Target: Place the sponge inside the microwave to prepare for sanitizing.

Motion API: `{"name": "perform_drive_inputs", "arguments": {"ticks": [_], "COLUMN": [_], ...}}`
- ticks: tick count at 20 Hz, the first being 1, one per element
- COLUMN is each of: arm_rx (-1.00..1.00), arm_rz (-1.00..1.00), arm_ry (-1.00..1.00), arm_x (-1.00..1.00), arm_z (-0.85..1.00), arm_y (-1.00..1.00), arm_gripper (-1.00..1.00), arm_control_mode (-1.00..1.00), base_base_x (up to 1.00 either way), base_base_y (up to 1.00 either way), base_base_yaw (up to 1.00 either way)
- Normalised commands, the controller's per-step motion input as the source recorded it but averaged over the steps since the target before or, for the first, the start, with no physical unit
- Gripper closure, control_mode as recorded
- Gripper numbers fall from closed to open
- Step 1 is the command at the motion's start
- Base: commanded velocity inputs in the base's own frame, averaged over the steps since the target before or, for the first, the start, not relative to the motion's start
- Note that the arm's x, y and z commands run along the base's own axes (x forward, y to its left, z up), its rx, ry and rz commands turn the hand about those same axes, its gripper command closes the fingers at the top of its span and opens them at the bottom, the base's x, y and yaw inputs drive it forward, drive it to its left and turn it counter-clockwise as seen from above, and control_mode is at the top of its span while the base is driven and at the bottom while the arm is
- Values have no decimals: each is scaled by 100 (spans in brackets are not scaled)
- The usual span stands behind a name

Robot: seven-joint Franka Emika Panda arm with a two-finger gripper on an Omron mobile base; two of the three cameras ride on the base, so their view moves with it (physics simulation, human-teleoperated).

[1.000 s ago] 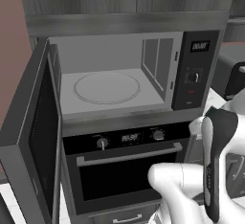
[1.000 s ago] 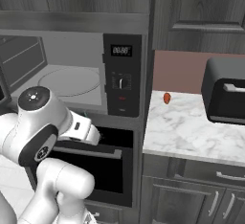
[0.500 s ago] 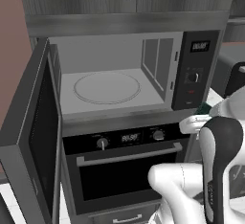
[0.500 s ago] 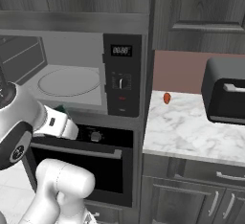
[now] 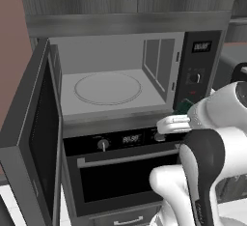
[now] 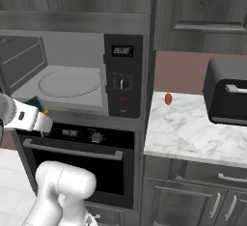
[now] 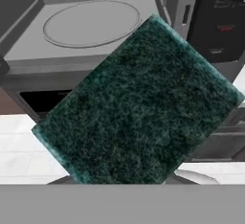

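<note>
sponge (image 7: 139,108): dark green scouring side faces the hand camera, tilted, held up in front of the open microwave
microwave (image 5: 120,75): door swung wide open, grey interior, round glass turntable bare

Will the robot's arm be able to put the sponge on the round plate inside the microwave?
Probably yes. The microwave door hangs wide open, the turntable is bare, and the sponge sits in the pincer just outside.

**Colours in the kitchen**

The sponge (image 7: 139,108) shows a dark green, speckled scouring face. The microwave (image 5: 116,75) is black outside, light grey inside. The oven (image 5: 125,172) is black, the countertop (image 6: 188,128) white veined marble, and the toaster (image 6: 226,97) dark.
</note>
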Motion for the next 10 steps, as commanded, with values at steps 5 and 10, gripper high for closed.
{"name": "perform_drive_inputs", "arguments": {"ticks": [5,10], "arm_rx": [-4,-2], "arm_rz": [0,0], "arm_ry": [-22,-28], "arm_x": [12,2], "arm_z": [0,0], "arm_y": [61,41], "arm_gripper": [100,100], "arm_control_mode": [-100,-100], "base_base_x": [0,0], "base_base_y": [0,0], "base_base_yaw": [0,0]}}
